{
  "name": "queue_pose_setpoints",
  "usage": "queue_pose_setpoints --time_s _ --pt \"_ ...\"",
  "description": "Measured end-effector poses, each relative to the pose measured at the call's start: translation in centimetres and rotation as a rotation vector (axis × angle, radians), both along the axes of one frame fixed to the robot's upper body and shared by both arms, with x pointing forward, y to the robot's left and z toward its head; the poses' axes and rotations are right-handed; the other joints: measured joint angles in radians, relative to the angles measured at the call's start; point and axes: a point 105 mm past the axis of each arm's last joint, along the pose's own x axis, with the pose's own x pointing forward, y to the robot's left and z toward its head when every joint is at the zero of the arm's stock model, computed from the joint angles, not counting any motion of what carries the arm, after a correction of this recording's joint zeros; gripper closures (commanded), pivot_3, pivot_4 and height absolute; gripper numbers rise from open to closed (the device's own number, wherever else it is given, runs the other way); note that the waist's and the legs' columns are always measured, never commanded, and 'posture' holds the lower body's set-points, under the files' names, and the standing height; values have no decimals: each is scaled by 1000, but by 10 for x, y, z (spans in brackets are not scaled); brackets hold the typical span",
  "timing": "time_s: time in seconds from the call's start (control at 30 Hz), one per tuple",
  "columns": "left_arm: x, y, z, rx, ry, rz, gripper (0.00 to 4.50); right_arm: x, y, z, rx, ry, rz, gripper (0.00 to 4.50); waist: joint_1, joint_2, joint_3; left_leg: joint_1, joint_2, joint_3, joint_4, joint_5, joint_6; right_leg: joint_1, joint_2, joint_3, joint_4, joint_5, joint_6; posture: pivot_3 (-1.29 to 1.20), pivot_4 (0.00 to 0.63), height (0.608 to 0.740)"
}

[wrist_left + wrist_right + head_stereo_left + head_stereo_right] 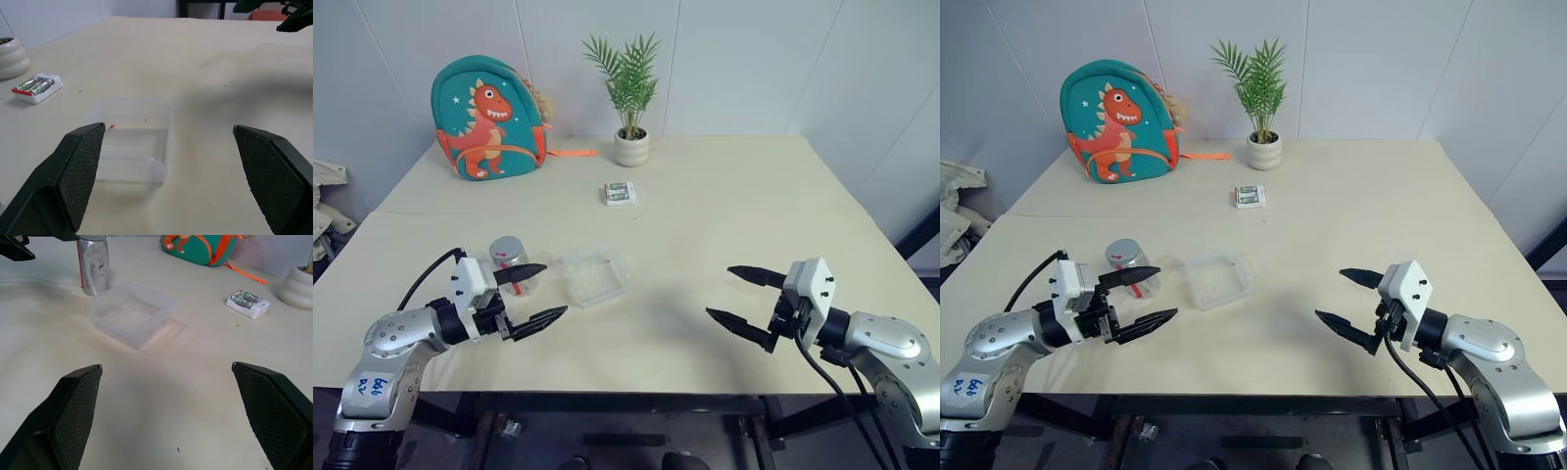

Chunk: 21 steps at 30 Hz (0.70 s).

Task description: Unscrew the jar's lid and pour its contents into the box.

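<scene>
The small silvery jar point(509, 260) stands upright on the table at the left, its grey lid point(506, 245) on top. I cannot make out its contents through the wall. Just right of it lies the clear shallow box point(595, 275), also seen from the left wrist point(132, 142) and the right wrist point(131, 313). My left gripper point(555, 290) hovers open in front of the jar, one finger crossing before it, holding nothing. My right gripper point(719, 291) is open and empty over bare table at the right, pointing toward the box.
A white packet of batteries point(620, 193) lies beyond the box. A potted plant point(631, 147) and a teal dinosaur backpack point(487, 119) stand at the far edge by the wall. The table's front edge point(636, 390) runs just below both grippers.
</scene>
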Motion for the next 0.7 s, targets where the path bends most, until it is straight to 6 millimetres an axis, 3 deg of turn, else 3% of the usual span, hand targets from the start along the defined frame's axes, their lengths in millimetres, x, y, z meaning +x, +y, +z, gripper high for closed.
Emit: queue_pose_setpoints --time_s 0.23,0.33,0.47,0.6,0.7 --pt "-11 5 -11 -26 6 99 27 10 11 4 -3 2 68 0 -6 0 0 2 5 5 0 -1 0 0 1 0 -1 2 -3 0 150 740" --pt "-20 16 -24 -100 26 240 27 15 19 6 13 1 110 0 -14 0 0 2 6 5 0 -1 -1 0 3 0 0 2 -2 0 150 740" --pt "-25 40 -37 -227 0 555 27 22 32 15 55 -26 150 0 -18 -1 0 4 6 5 1 -1 -1 1 4 1 0 4 0 0 150 740" --pt "-21 51 -46 -257 -15 748 27 26 44 25 84 -52 185 0 -17 -1 0 5 6 5 2 0 -1 2 5 1 0 5 -4 0 150 740" --pt "-10 53 -41 -277 -52 822 27 27 51 30 92 -68 206 0 -12 -1 0 5 6 5 3 1 -1 2 5 1 -1 5 -5 0 150 740"
